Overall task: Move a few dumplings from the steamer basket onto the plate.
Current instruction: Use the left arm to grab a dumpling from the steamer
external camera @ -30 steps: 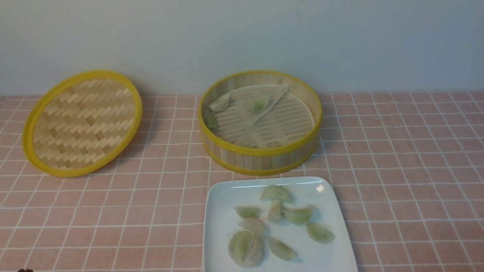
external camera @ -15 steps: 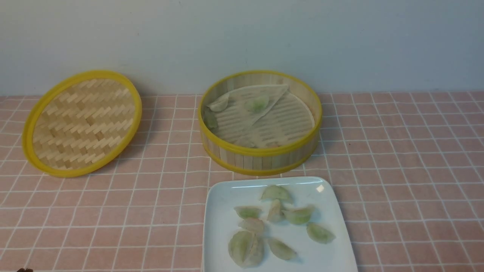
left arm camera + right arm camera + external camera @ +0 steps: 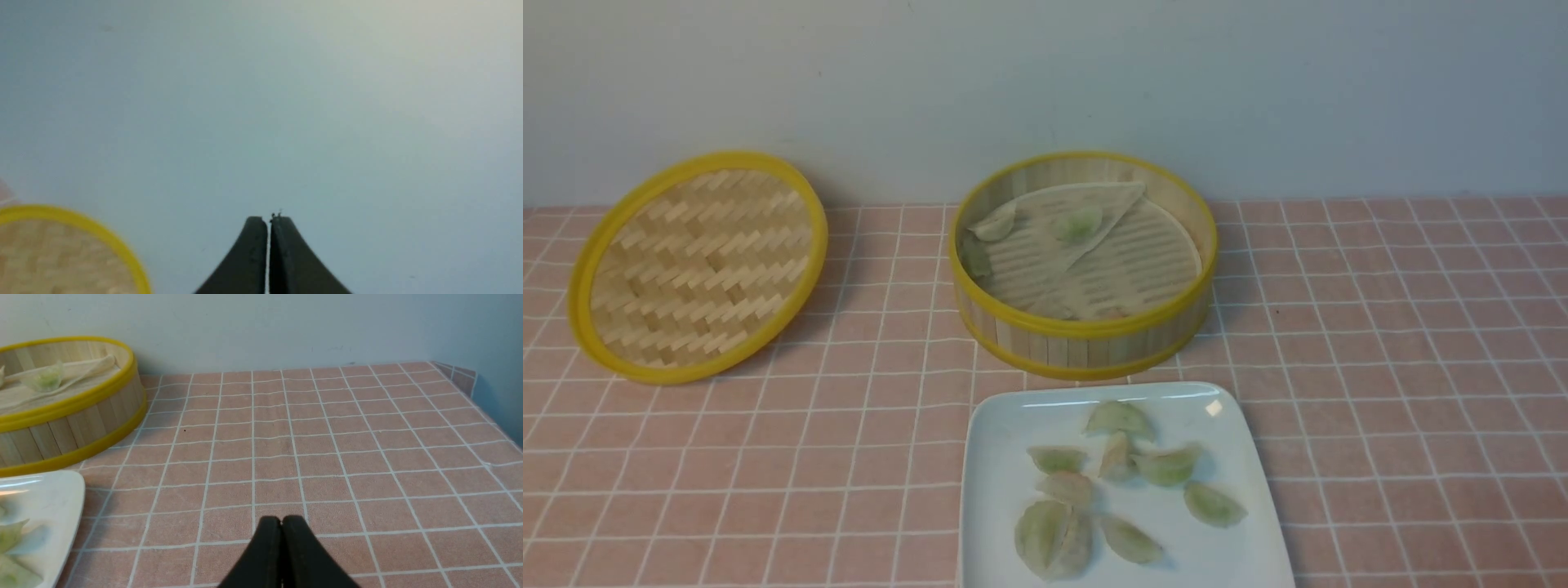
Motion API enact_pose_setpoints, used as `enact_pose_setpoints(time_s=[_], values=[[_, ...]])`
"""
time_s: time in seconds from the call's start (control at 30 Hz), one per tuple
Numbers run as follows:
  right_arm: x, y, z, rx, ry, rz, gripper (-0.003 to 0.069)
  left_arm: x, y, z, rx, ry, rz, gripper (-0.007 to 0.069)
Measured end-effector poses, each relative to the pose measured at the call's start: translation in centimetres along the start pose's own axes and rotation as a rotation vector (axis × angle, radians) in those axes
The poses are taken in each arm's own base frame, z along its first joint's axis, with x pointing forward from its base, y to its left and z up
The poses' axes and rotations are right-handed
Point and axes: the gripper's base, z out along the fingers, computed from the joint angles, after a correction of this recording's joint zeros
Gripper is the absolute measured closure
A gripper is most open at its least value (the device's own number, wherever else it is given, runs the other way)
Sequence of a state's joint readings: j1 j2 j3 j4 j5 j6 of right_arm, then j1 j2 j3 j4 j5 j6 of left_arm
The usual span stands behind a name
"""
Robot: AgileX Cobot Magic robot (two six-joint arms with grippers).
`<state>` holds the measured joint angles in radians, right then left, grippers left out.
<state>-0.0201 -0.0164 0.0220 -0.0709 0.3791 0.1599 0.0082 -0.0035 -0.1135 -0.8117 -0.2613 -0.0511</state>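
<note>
Dumplings (image 3: 1165, 465) on plate (image 3: 996, 506), lid (image 3: 698, 265) left of basket (image 3: 1086, 347)

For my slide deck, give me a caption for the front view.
Dumplings on the plate, a few more in the basket, lid set aside.

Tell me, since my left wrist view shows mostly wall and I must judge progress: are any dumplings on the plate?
Observer: Yes, several dumplings lie on the white plate.
Operator: Any left to move?
Observer: A few sit in the steamer basket, mostly on its left side.
Operator: Is the other arm carrying one?
Observer: No, the right gripper is shut with nothing in it.
</note>
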Motion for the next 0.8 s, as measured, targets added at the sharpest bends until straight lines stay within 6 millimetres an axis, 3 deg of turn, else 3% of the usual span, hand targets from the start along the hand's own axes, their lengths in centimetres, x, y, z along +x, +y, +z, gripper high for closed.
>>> enact_pose_setpoints(time_s=[0.13, 0.2, 0.23, 0.33, 0.43, 0.47, 0.53, 0.57, 0.8], values=[[0.0, 0.0, 0.0, 0.000, 0.000, 0.000, 0.0673, -3.2, -6.1, 2.1, 0.111, 0.081, 0.163, 0.0631], [0.0, 0.0, 0.0, 0.000, 0.000, 0.000, 0.0673, -4.2, -9.1, 4.4, 0.120, 0.201, 0.265, 0.0631], [0.0, 0.0, 0.0, 0.000, 0.000, 0.000, 0.0673, -4.6, -11.5, 7.2, 0.095, 0.371, 0.356, 0.0631], [0.0, 0.0, 0.0, 0.000, 0.000, 0.000, 0.0673, -3.7, -13.4, 12.2, -0.002, 0.716, 0.453, 0.0631], [0.0, 0.0, 0.0, 0.000, 0.000, 0.000, 0.0673, -1.1, -12.9, 17.5, -0.095, 1.074, 0.539, 0.0631], [0.0, 0.0, 0.0, 0.000, 0.000, 0.000, 0.0673, 0.9, -11.9, 19.8, -0.121, 1.229, 0.573, 0.0631], [0.0, 0.0, 0.0, 0.000, 0.000, 0.000, 0.0673, 2.5, -11.4, 21.6, -0.118, 1.326, 0.600, 0.0631], [0.0, 0.0, 0.0, 0.000, 0.000, 0.000, 0.0673, 5.4, -10.3, 23.6, -0.113, 1.447, 0.639, 0.0631], [0.0, 0.0, 0.0, 0.000, 0.000, 0.000, 0.0673, 14.6, -10.3, 27.1, -0.003, 1.633, 0.784, 0.0631]])
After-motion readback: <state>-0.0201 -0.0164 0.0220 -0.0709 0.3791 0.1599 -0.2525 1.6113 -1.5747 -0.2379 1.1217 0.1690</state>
